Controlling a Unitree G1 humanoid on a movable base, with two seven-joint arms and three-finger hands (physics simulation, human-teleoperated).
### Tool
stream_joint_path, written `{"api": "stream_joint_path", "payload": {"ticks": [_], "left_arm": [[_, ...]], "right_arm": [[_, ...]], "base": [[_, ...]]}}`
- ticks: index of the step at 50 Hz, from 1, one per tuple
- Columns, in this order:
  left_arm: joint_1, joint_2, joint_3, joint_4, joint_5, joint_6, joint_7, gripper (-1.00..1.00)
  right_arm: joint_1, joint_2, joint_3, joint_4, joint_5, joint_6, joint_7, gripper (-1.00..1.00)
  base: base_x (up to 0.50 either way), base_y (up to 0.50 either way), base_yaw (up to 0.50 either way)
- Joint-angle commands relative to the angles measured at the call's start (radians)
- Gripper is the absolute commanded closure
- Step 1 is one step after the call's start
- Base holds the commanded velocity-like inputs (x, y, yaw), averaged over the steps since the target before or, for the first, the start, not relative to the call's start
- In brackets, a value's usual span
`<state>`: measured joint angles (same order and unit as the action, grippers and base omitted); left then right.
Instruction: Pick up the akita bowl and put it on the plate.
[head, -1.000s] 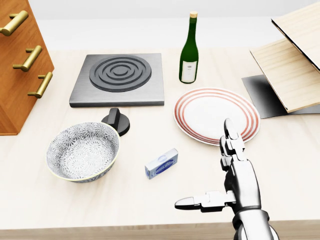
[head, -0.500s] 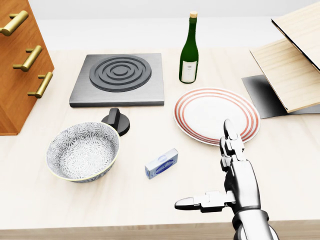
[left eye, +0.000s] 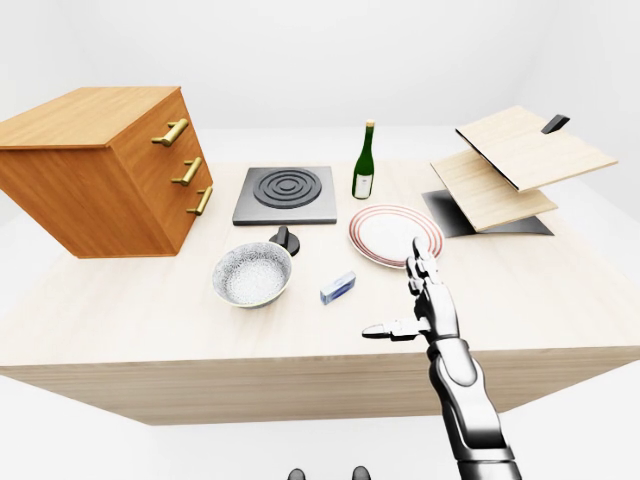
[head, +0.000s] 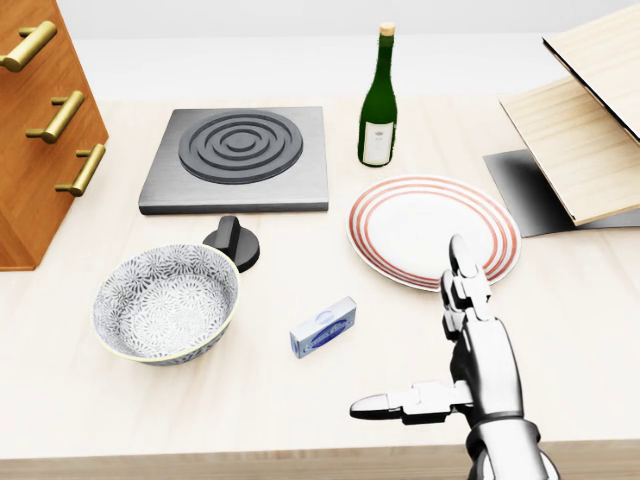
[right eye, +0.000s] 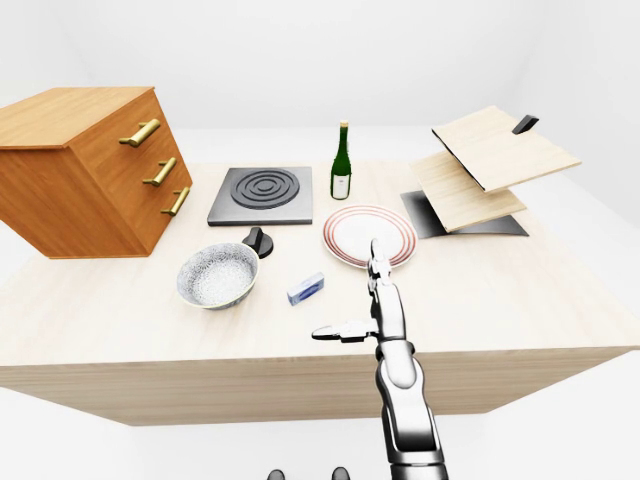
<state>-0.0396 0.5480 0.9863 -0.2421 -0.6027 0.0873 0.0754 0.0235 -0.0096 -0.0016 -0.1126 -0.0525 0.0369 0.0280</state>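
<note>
Meanwhile, right hand (head: 470, 370) fingers (head: 462, 275) spread apart, near plate (head: 400, 215), bowl (head: 167, 303) well apart.

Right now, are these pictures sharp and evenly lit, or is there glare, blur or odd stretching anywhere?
Head view: sharp, soft even light, faint shadows under the bowl and wine bottle, no glare on the plate. Left-eye and right-eye views: equally crisp, but wide-angle, so the table edges splay and the drawer cabinet looks stretched.

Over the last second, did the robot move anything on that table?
Practically nothing changed. The right hand hovers open near the striped plate's lower edge, holding nothing, shifted at most a hair. The patterned bowl, small blue box and wine bottle stayed put.
</note>
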Motion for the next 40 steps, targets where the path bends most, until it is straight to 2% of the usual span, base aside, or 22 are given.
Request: {"api": "stream_joint_path", "payload": {"ticks": [1,8,13,17,20,23,25,40], "left_arm": [[0.013,-0.008,0.023,-0.035,-0.019,0.000,-0.005,-1.00],[0.019,-0.023,0.023,-0.059,-0.005,0.000,-0.018,-1.00],[0.018,-0.027,0.019,-0.059,-0.001,0.000,-0.024,-1.00],[0.016,-0.026,0.017,-0.055,-0.002,0.000,-0.024,-1.00],[0.019,-0.026,0.020,-0.060,-0.008,0.000,-0.023,-1.00],[0.018,-0.026,0.019,-0.059,-0.007,0.000,-0.023,-1.00],[0.018,-0.026,0.020,-0.058,-0.008,0.000,-0.023,-1.00],[0.017,-0.021,0.027,-0.066,-0.012,0.000,-0.015,-1.00]], "right_arm": [[0.012,-0.002,0.003,-0.036,0.007,-0.002,0.018,-1.00],[0.002,-0.002,-0.007,-0.005,0.008,-0.016,0.014,-1.00],[0.011,0.000,0.000,-0.032,0.002,0.003,0.014,-1.00],[0.010,0.000,0.000,-0.031,0.004,0.001,0.015,-1.00],[0.003,-0.003,-0.005,0.000,0.002,-0.023,0.013,-1.00],[0.002,-0.003,-0.006,0.002,0.004,-0.024,0.015,-1.00],[0.004,-0.001,-0.003,-0.011,0.002,-0.013,0.015,-1.00],[0.004,-0.002,-0.005,0.002,0.006,-0.023,0.015,-1.00]], "base": [[0.23,0.00,0.00],[0.49,0.00,0.00],[0.50,0.00,0.00],[0.50,0.00,0.00],[0.50,0.00,0.00],[0.50,0.00,0.00],[0.50,0.00,0.00],[0.50,0.00,0.00]]}}
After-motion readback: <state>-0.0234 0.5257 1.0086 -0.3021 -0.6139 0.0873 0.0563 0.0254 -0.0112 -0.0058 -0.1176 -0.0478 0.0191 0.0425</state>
